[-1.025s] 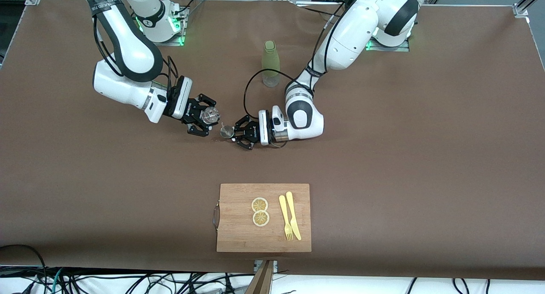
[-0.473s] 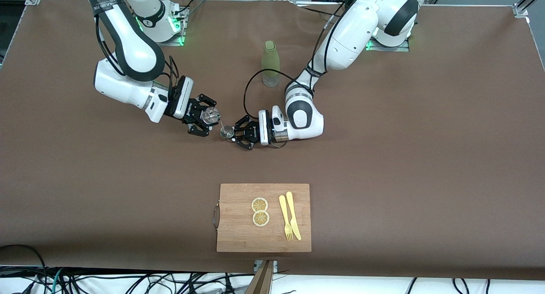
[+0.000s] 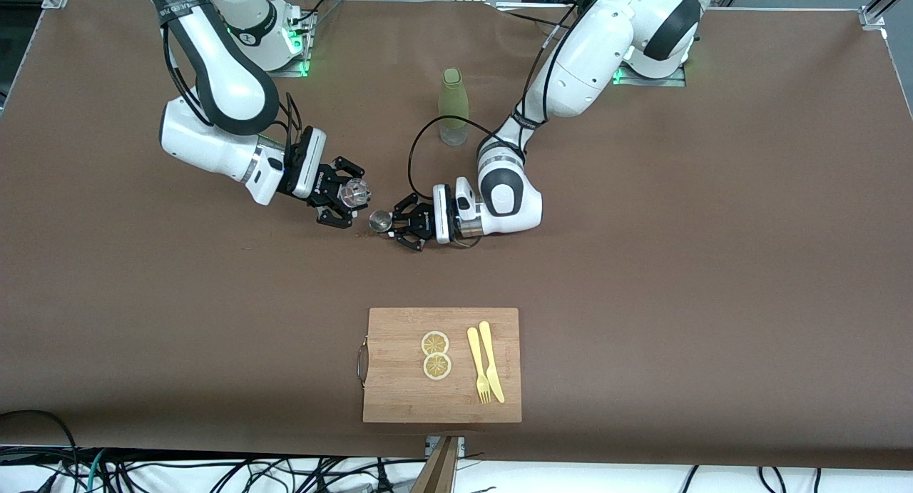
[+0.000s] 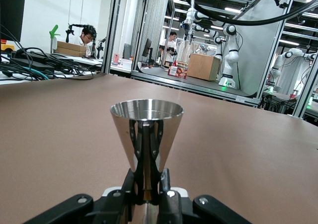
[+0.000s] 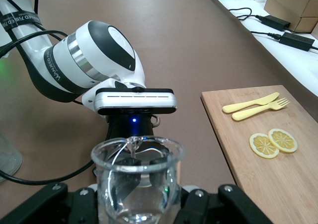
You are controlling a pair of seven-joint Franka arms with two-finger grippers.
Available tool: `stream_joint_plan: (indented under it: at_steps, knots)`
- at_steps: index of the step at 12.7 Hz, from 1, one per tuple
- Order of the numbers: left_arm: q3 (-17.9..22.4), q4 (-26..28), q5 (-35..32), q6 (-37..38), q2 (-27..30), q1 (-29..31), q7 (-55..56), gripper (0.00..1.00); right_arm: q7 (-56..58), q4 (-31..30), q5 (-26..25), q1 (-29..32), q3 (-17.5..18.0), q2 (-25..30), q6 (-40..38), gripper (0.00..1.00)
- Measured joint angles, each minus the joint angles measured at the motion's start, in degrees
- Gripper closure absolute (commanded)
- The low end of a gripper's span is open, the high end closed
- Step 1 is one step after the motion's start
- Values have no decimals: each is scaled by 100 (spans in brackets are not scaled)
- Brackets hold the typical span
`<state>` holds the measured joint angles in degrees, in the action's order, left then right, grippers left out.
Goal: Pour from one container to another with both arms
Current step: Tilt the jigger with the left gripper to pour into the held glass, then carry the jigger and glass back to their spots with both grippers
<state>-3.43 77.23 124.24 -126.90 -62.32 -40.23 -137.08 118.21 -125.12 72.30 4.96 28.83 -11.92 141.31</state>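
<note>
The right gripper (image 3: 349, 197) hangs over the middle of the brown table (image 3: 677, 229), toward the right arm's end. Its jaws are closed tight on a clear glass beaker (image 3: 354, 191), which is tipped over sideways so its mouth faces the metal cup beside it. In the right wrist view the beaker (image 5: 137, 177) sits between the black fingers (image 5: 47, 194) with a little clear liquid in its bottom.

Just beside it, the left gripper (image 3: 399, 225) comes in low from the left arm's end, jaws clamped on the narrow stem of a small steel measuring cup (image 3: 380, 221). In the left wrist view the cup (image 4: 146, 134) stands upright, a cone flaring to a round rim. Whether its foot touches the table cannot be told. Beaker lip and cup rim are clearly apart, the beaker much higher.

A pale green bottle (image 3: 453, 106) stands upright nearer the arms' edge of the table. Near the front camera's edge lies a wooden cutting board (image 3: 399, 400) with a metal handle, carrying two lemon slices (image 3: 436, 354) and a yellow fork (image 3: 477, 364) and knife (image 3: 491, 361) side by side.
</note>
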Motion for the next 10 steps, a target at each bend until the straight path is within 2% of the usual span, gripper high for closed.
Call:
stream_joint_plan:
  at_steps: [4, 7, 10]
  knots:
    - [0, -9, 14, 1, 0, -7, 0, 100, 1, -1, 53, 5, 3, 0, -111, 88]
    - [20, -51, 14, 2, 2, -7, 0, 100, 310, -2, 589, 90, 0, 0, -600, 88]
    - [56, -80, 14, 3, 21, 2, 0, 100, 484, -1, 684, 349, -19, 0, -1028, 88]
